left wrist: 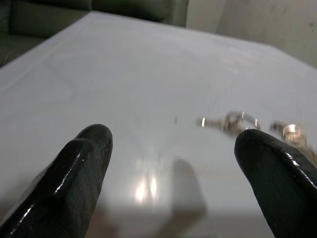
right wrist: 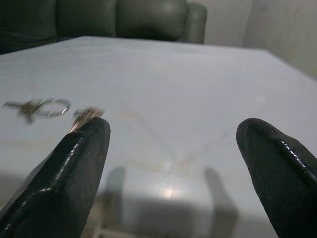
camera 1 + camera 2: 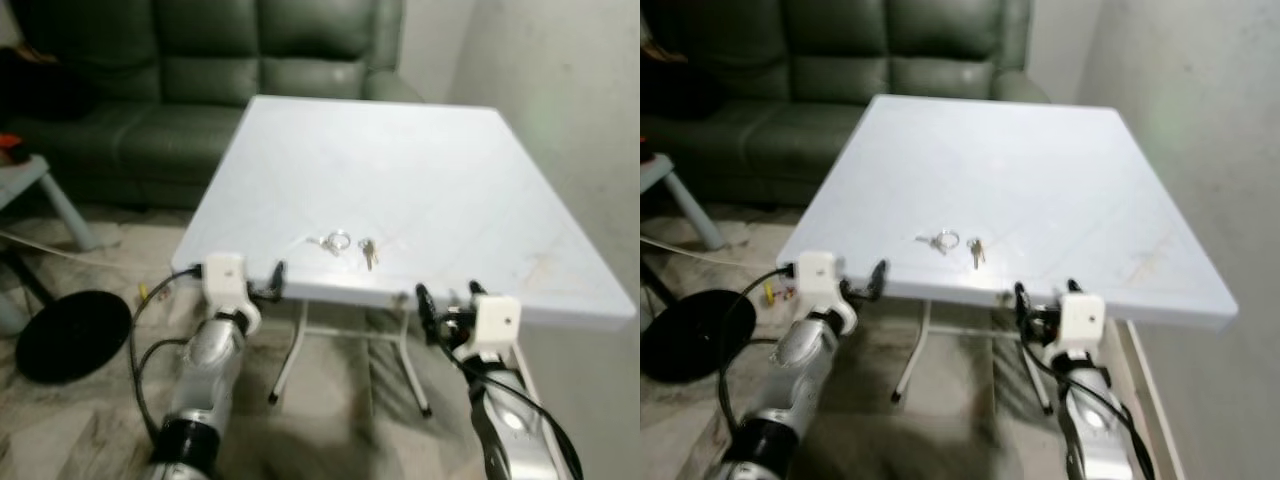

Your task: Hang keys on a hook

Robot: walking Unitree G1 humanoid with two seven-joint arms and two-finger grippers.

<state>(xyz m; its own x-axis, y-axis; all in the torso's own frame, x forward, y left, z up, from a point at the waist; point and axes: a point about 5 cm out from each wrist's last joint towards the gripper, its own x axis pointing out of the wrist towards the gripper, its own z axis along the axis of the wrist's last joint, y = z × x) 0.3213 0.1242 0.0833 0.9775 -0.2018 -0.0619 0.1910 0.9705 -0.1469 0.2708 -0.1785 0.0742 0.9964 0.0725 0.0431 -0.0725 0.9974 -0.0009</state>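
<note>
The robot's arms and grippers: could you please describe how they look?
Both arms are silver metal with black joints and loose black cables. The left gripper and right gripper each carry a white box-shaped wrist block and two long, glossy black fingers with rounded tips.

The keys (image 3: 348, 246) are small and blurred, and the sofa (image 3: 200, 70) is cut off at the edge.

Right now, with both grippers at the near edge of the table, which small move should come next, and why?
Probably ease the left gripper forward over the white table toward the keys. The keys lie flat near the near edge, between the two arms, untouched. Both grippers are open and hold nothing. The right gripper sits just short of the edge. No hook is in sight yet.
</note>
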